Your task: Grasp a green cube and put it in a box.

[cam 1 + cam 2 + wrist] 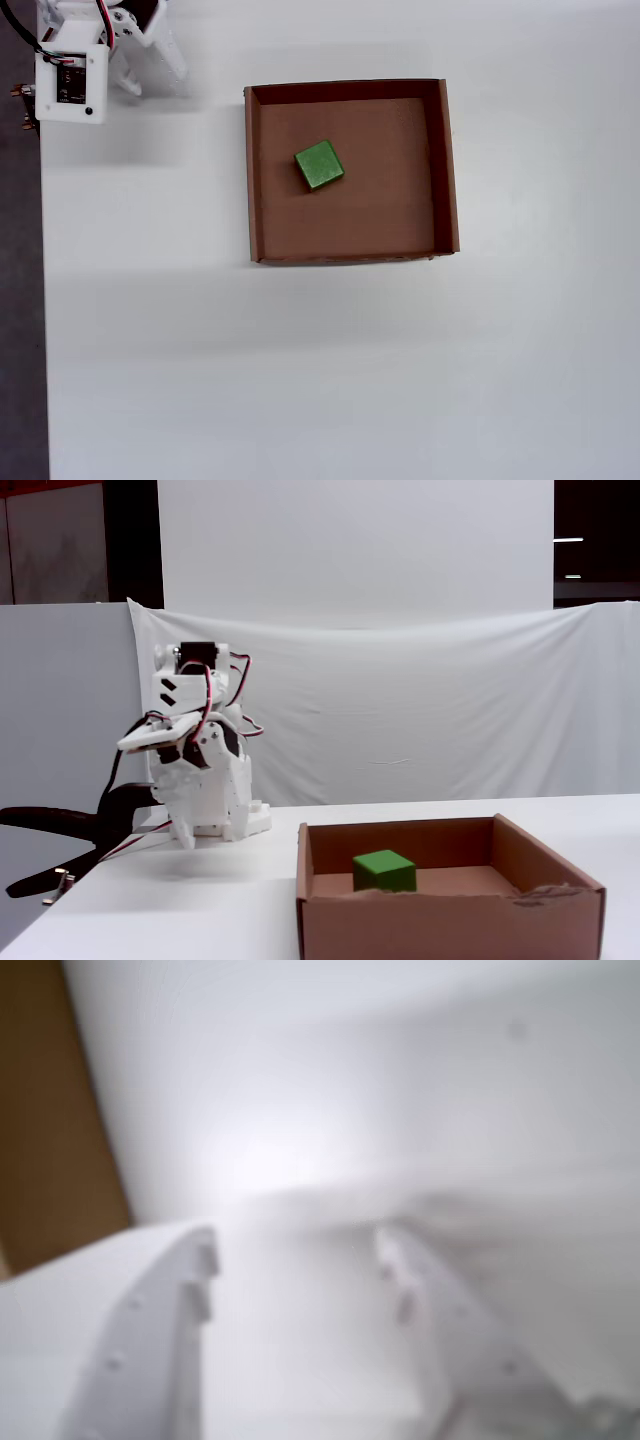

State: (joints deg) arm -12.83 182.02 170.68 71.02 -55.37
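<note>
Green cube rests on the box floor, left of centre in the overhead view; gripper is parted, empty, folded well apart. Placement appears complete; nothing further required

A: The wrist view is blurred all over. The two white fingers rise from the bottom edge, which cuts their bases off, and their tips fade into glare.

B: And that brown strip at the left edge?

A: Likely the box, but it is cut off and too soft to be sure.

B: The overhead view?

A: The arm is cropped by the top-left corner; the gripper is in frame there.

B: And the fixed view?

A: The box's front wall hides the base of the green cube and runs off the bottom edge. The gripper is folded against the arm; how its jaws stand cannot be told.
</note>
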